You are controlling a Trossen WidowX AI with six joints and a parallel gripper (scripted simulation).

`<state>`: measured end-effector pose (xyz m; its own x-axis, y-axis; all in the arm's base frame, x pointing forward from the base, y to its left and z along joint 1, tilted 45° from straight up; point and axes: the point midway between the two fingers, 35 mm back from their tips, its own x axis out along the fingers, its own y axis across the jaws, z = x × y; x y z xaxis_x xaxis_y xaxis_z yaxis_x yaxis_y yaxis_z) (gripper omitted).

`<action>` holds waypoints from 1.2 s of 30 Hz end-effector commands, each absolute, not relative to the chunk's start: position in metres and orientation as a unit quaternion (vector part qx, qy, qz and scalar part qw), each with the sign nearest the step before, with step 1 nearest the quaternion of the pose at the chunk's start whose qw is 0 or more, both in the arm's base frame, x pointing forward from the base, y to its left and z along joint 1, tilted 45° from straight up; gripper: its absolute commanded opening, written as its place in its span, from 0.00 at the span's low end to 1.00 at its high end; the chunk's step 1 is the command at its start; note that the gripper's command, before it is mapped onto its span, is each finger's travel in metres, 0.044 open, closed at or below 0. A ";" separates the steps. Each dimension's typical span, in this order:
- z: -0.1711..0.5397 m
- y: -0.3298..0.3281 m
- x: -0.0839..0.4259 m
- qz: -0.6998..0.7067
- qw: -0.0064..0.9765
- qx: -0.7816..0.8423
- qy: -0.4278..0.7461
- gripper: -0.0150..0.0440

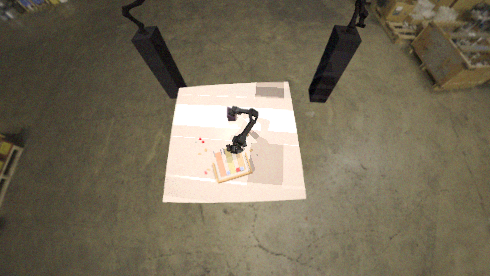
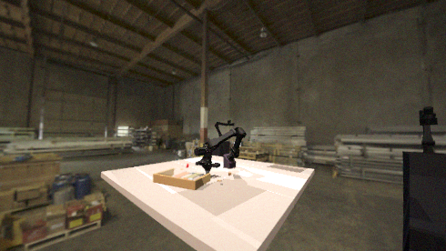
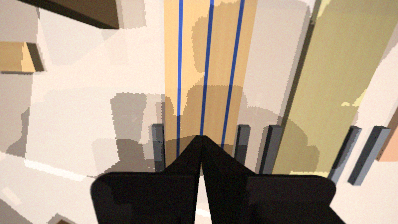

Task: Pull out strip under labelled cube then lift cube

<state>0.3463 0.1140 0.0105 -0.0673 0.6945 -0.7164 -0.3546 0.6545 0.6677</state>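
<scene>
Working left to right across the top view, I first have red bits [image 1: 201, 140] loose on the worktop [image 1: 185, 187] [image 2: 218, 232] [image 3: 65, 115], outside the tray [image 1: 218, 179] [image 2: 175, 182] [image 3: 85, 11]. Next, inside it, comes the salmon strip [image 1: 220, 164] [image 3: 391, 132], then the yellow strip [image 1: 231, 166] [image 3: 340, 75], then the blue-lined strip [image 1: 241, 161] [image 3: 200, 55]. All three lie in the tray, so I judge the pull not yet done and the lift still wholly ahead.

Near the strips' far ends sit a blue cube [image 1: 228, 173], then a red cube [image 1: 238, 170] and a second blue patch beside it. I can't make out a label on any of them, so which is the labelled cube, and which strip bears it, I can't tell. If it is one of these, it lies well apart from my pincer [image 1: 235, 150] [image 2: 207, 170] [image 3: 201, 138], toward the opposite end of the tray.

The pincer is clenched on nothing, at the near ends of the strips; in the wrist view its tips come over the blue-lined strip, between grey posts [image 3: 158, 147] [image 3: 242, 145]. Contact I can't confirm. To grip a strip end, I would have to part the fingers first.
</scene>
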 end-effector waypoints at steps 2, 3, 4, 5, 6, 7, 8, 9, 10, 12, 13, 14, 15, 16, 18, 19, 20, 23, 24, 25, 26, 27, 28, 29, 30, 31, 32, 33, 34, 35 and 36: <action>0.010 0.115 0.345 0.392 0.668 0.141 0.617 0.25; 0.009 0.115 0.345 0.392 0.668 0.141 0.617 0.25; 0.009 0.115 0.345 0.392 0.668 0.141 0.617 0.25; 0.009 0.115 0.345 0.392 0.668 0.141 0.617 0.25; 0.009 0.115 0.345 0.392 0.668 0.141 0.617 0.25; 0.009 0.116 0.345 0.392 0.668 0.141 0.617 0.25; 0.009 0.116 0.346 0.392 0.668 0.141 0.617 0.25; 0.009 0.116 0.346 0.392 0.668 0.141 0.617 0.25; 0.009 0.116 0.346 0.392 0.668 0.141 0.617 0.25; 0.009 0.116 0.346 0.392 0.668 0.141 0.617 0.25; 0.009 0.116 0.346 0.392 0.668 0.141 0.617 0.25; 0.009 0.116 0.346 0.392 0.668 0.141 0.617 0.25; 0.009 0.116 0.346 0.392 0.668 0.141 0.617 0.25; 0.009 0.116 0.346 0.392 0.668 0.141 0.617 0.25; 0.008 0.116 0.346 0.392 0.668 0.141 0.617 0.25; 0.008 0.116 0.345 0.392 0.668 0.141 0.617 0.25; 0.008 0.115 0.344 0.392 0.668 0.141 0.617 0.25; 0.007 0.114 0.340 0.392 0.668 0.141 0.617 0.25; 0.006 0.113 0.339 0.392 0.668 0.141 0.617 0.25; 0.006 0.113 0.337 0.392 0.667 0.141 0.617 0.25; 0.005 0.112 0.336 0.392 0.667 0.141 0.617 0.25; 0.005 0.112 0.334 0.392 0.667 0.141 0.617 0.25; 0.005 0.111 0.333 0.392 0.667 0.141 0.617 0.25; 0.004 0.111 0.332 0.392 0.667 0.141 0.617 0.25; 0.004 0.110 0.330 0.392 0.667 0.141 0.617 0.25; 0.003 0.110 0.329 0.392 0.667 0.141 0.617 0.25; 0.003 0.109 0.328 0.392 0.667 0.141 0.617 0.25; 0.003 0.109 0.326 0.392 0.667 0.141 0.617 0.25; 0.002 0.109 0.325 0.392 0.667 0.141 0.617 0.25; 0.002 0.108 0.323 0.392 0.667 0.141 0.617 0.25; 0.001 0.108 0.322 0.392 0.667 0.141 0.617 0.25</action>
